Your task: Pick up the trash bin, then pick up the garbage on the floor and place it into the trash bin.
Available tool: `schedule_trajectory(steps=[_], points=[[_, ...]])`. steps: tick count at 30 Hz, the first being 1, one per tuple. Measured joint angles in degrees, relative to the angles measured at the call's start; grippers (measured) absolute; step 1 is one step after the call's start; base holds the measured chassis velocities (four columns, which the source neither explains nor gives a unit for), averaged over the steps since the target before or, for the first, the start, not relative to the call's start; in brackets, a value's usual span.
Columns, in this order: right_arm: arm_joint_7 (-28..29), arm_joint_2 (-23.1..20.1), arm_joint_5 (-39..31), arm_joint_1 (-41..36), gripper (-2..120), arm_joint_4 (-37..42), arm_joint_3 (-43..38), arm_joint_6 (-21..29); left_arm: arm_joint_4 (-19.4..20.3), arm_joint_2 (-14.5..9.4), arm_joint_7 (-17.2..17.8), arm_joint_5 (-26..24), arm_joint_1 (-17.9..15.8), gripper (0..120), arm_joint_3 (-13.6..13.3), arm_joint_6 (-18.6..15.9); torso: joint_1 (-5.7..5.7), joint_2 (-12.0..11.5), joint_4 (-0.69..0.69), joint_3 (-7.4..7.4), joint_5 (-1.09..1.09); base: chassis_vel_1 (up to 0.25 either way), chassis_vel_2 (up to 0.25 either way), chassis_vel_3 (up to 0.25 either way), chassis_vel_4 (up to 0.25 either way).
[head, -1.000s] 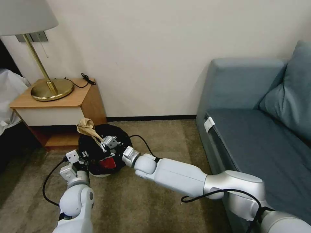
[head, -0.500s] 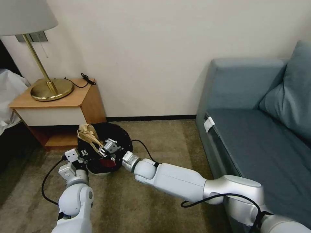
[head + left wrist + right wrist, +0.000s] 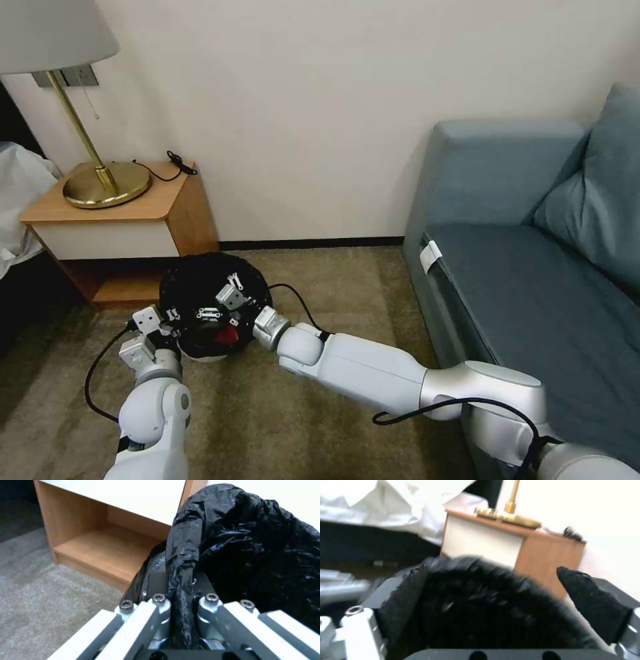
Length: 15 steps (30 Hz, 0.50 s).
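1. We held the trash bin [image 3: 200, 267] on the carpet [image 3: 320, 293] with our left gripper [image 3: 180, 597], just in front of the open lower shelf of the nightstand [image 3: 133, 220]. The left wrist view showed the jaws pressed together on a fold of the black bag [image 3: 253, 545] at the rim edge nearest us.

2. Our right gripper [image 3: 223, 303] hung over the bin's mouth with its fingers spread and nothing between them. The right wrist view looked across the dark liner toward the nightstand and bed.

3. A red piece of garbage [image 3: 229, 335] lay inside the bin, near the rim edge closest to our right arm.

4. We judged the bin light: small and thin-walled. The rim was the sensible place to hold, because the stiff plastic lip under the bag gave the jaws something firm.

5. The bag itself looked thin, crinkly and slick. Gripped alone, it could slide or tear, so the pinch needed plastic wall as well as film.

6. We could not tell from the pictures whether the pinch caught the rim or only the bag.

7. The litter seemed light and crushable, needing little squeeze.
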<state>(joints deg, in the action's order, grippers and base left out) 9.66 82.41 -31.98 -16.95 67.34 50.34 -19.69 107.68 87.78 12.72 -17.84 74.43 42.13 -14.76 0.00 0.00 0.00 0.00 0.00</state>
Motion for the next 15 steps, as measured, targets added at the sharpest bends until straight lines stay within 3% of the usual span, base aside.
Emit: schedule_trajectory(steps=[8,15], points=[[1.39,-1.28,-0.38,1.56,100,2.39,-6.09,1.17,-0.09,-0.38,-0.75,-0.64,-0.21,4,0.23,-0.17,0.00,0.00,0.00,0.00,0.00,0.000,0.000,0.000,0.000],[4.97,-4.03,-0.23,-3.76,100,8.35,-20.26,4.59,-0.03,-0.89,-0.45,-1.65,0.83,4,1.06,-0.29,0.00,0.00,0.00,-0.01,0.00,0.000,0.000,0.000,0.000]])
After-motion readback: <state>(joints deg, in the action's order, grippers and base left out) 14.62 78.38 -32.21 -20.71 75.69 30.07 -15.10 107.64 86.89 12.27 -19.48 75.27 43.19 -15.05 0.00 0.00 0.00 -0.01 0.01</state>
